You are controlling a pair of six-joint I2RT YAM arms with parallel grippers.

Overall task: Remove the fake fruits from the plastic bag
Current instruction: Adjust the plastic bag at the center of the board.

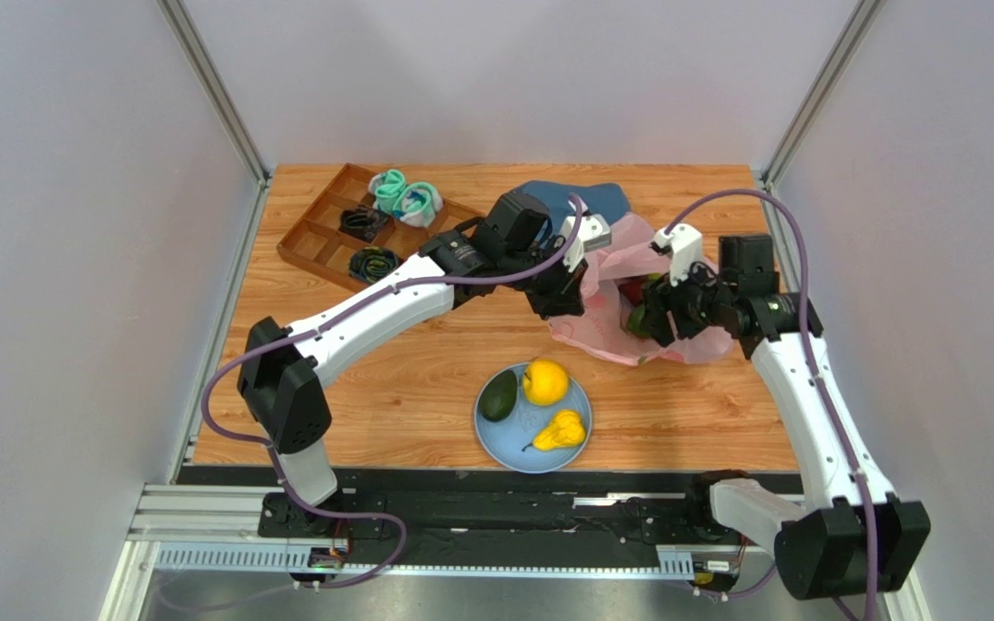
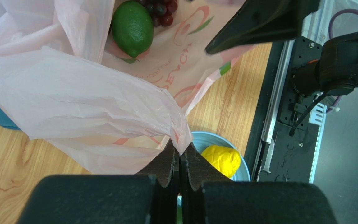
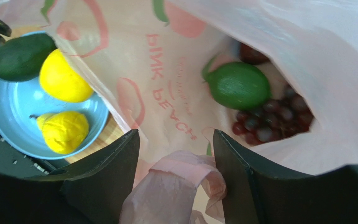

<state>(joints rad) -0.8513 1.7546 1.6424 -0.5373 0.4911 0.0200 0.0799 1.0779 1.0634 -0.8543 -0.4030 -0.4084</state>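
Note:
The pink plastic bag (image 1: pixel 606 324) lies at the right of the table, its mouth held up. My left gripper (image 2: pixel 182 151) is shut on the bag's edge (image 2: pixel 73 93). My right gripper (image 3: pixel 176 140) is open at the bag's mouth, with a handle loop (image 3: pixel 185 170) lying loose between its fingers. Inside the bag lie a green lime (image 3: pixel 239 85), a purple grape bunch (image 3: pixel 272 121) and a dark red fruit (image 3: pixel 253 53). On the blue plate (image 1: pixel 515 446) lie an avocado (image 1: pixel 498 396), a yellow citrus (image 1: pixel 545 382) and a yellow pear (image 1: pixel 559 431).
A wooden compartment tray (image 1: pixel 321 239) with teal rolled socks (image 1: pixel 408 197) and dark items stands at the back left. A dark blue cloth (image 1: pixel 567 197) lies behind the bag. The arms' rail runs along the near edge.

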